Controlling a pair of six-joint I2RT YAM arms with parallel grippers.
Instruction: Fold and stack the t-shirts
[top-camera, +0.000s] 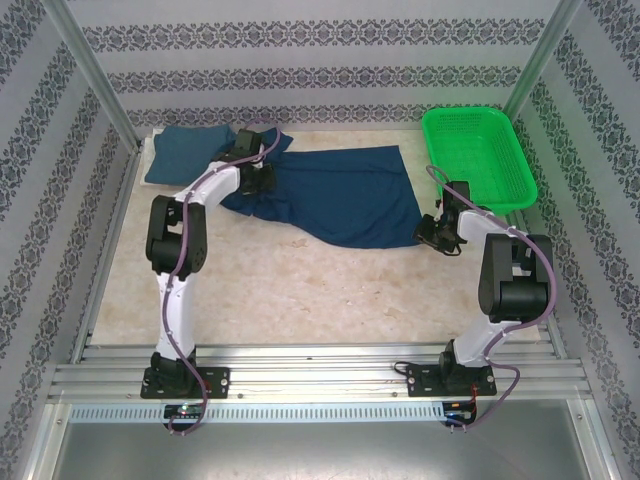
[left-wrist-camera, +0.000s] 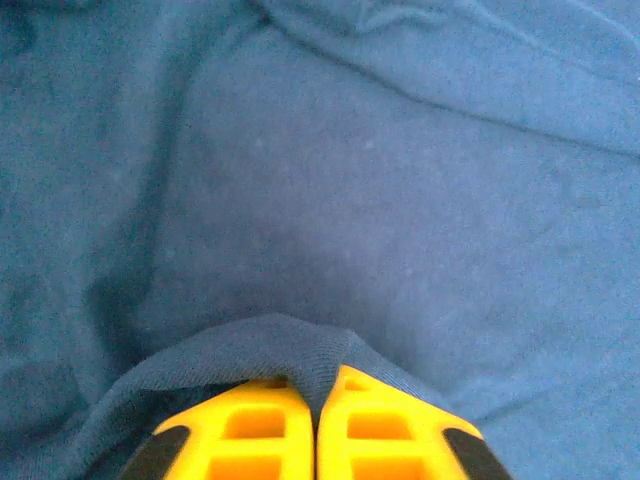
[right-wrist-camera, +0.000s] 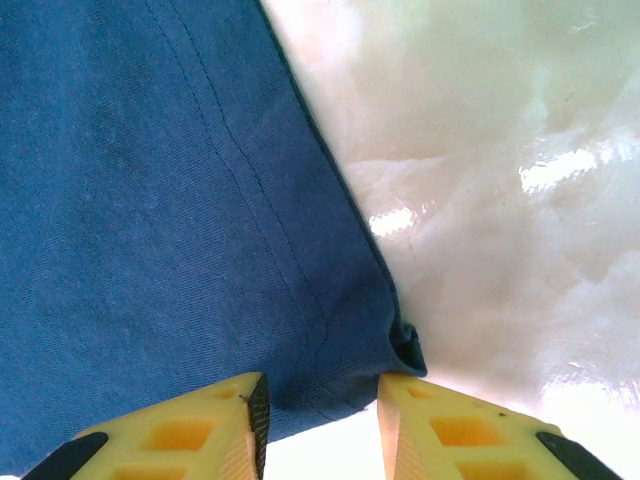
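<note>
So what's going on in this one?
Two arms are working a dark blue t-shirt spread on the table. The left gripper is shut on a fold at its far left end; the right gripper is open around its near right corner. A lighter blue t-shirt lies folded at the far left.

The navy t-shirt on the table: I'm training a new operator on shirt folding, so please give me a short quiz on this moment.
1. True or false: the left tool is shut on a raised fold of the navy t-shirt.
2. What lies between the open fingers of the right tool? A: a hemmed corner of the navy t-shirt. B: a cable. C: nothing.
3. Fill in: the folded teal t-shirt lies at the back ____ corner of the table.

Key: 1 true; 2 A; 3 left.
</note>
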